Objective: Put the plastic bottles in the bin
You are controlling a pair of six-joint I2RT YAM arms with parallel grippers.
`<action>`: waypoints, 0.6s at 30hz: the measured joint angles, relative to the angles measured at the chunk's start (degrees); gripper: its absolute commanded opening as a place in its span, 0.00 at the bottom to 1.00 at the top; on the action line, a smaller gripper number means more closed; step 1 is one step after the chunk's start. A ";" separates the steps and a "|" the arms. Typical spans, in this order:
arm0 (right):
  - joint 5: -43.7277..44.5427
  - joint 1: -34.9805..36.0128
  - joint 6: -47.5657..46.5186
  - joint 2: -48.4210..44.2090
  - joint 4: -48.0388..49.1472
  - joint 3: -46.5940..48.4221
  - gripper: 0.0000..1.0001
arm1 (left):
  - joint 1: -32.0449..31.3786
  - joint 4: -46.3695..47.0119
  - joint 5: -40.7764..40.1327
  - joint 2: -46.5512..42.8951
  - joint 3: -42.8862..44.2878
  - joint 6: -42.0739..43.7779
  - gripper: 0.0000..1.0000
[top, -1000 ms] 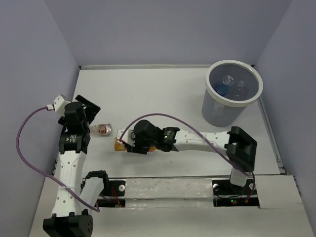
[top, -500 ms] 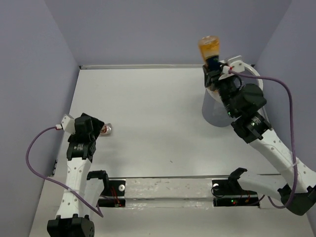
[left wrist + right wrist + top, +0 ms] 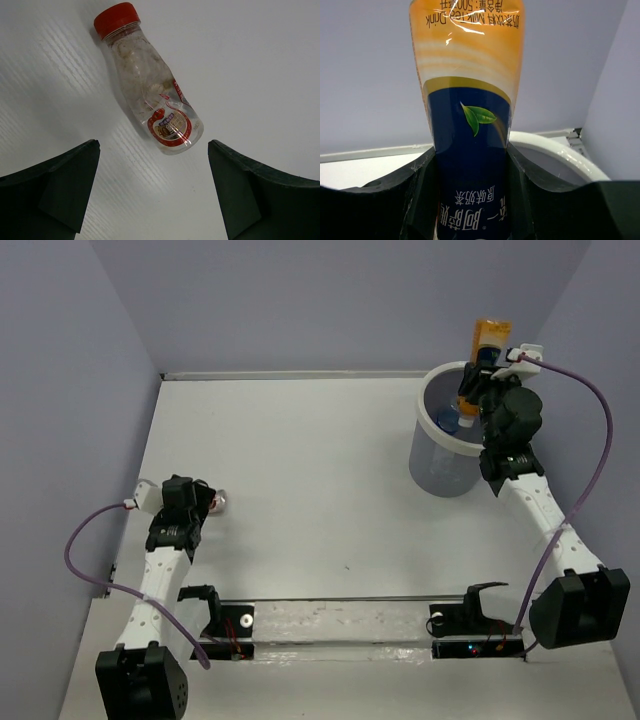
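My right gripper [image 3: 484,368] is shut on the orange-yellow bottle [image 3: 490,340] with a dark blue lower label [image 3: 470,150] and holds it upside down above the bin's far right rim. The bin [image 3: 432,465] is a grey bucket with a white rim [image 3: 555,150]; a blue-labelled clear bottle [image 3: 447,421] lies inside. A clear bottle with a red cap [image 3: 150,85] lies on its side on the table at the left [image 3: 218,504]. My left gripper [image 3: 152,192] is open just short of its base, the fingers [image 3: 60,185] on either side and apart from it.
Grey-violet walls close the table on three sides. The white table surface [image 3: 320,470] stretches between the left bottle and the bin. A metal rail [image 3: 350,620] with the arm bases runs along the near edge.
My right arm has carried the orange-yellow bottle from low over the table to above the bin's far right rim. My left arm has drawn back slightly toward the near edge.
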 measured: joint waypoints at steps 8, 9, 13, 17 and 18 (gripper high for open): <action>2.54 -2.19 10.73 -0.48 3.54 -7.63 0.90 | 0.00 4.26 0.15 4.87 -2.27 -0.28 0.99; 2.82 -2.16 11.17 -0.79 3.19 -7.80 0.91 | 0.00 4.72 0.15 5.29 -2.47 -0.35 0.99; 2.91 -2.16 13.16 -3.61 1.64 -7.80 0.94 | 0.00 7.61 -0.13 7.69 -3.56 -0.68 0.99; -0.11 -2.16 14.40 -7.39 -0.85 -7.23 0.93 | 0.00 9.79 -0.44 11.43 -3.76 -1.40 0.99; -1.86 -2.16 14.78 -8.50 -2.10 -6.71 0.93 | 0.00 10.82 -0.55 12.74 -3.76 -1.73 0.99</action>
